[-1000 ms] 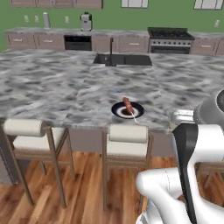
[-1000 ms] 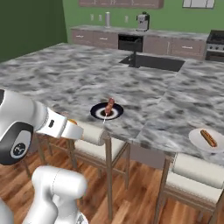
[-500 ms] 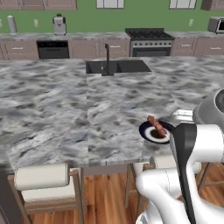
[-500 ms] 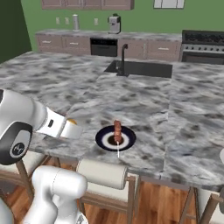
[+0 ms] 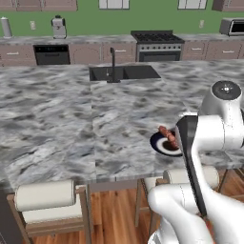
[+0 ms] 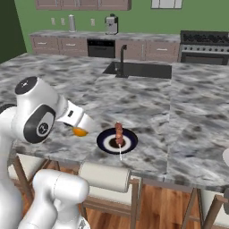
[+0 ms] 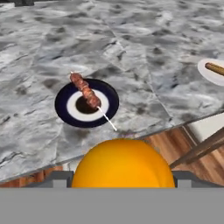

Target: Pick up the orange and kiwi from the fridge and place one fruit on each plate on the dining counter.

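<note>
Gripper [image 6: 80, 130] is clamped on the orange [image 7: 123, 162], held above the near edge of the dining counter [image 6: 179, 116], just beside the dark plate [image 7: 86, 103] bearing a skewer [image 7: 85, 90], presumably for placing there. White plate [image 7: 213, 71] is cut off at the frame edge; finger tips are hidden by the fruit.

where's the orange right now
The smooth bright orange ball sits in the gripper, near the marbled counter's front edge, just left of the dark plate with the skewer.
</note>
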Motion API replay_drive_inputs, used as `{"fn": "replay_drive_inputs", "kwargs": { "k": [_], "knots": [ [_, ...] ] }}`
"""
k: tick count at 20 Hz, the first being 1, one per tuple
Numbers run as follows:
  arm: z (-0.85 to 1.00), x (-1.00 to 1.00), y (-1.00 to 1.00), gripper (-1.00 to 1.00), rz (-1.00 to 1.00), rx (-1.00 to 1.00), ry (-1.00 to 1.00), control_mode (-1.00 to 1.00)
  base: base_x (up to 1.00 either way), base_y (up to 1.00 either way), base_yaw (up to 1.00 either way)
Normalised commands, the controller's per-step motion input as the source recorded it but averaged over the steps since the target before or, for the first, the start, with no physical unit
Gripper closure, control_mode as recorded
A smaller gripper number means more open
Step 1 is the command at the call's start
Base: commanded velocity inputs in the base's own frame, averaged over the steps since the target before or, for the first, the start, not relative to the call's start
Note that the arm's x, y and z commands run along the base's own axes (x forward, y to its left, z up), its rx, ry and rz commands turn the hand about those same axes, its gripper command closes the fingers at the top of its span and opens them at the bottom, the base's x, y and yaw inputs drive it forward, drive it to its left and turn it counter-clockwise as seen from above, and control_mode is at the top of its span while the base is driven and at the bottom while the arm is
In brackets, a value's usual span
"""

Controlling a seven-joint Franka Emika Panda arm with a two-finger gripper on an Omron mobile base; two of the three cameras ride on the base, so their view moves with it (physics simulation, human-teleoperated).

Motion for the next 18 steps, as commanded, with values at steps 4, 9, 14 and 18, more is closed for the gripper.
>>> {"fn": "replay_drive_inputs", "kwargs": {
  "k": [4,9,14,18],
  "knots": [
    [-0.51,0.99,-0.18,1.0,0.0,0.06,0.36,-1.0,0.0,0.0,0.0],
    [-0.59,0.79,-0.01,1.0,0.0,0.0,0.23,-1.0,0.0,0.0,0.0],
    [-0.85,0.61,-0.04,1.0,0.09,0.0,0.25,-1.0,0.0,0.0,0.0],
    [-0.81,0.62,-0.03,1.0,0.13,0.0,0.21,-1.0,0.0,0.0,0.0]
  ]
}}
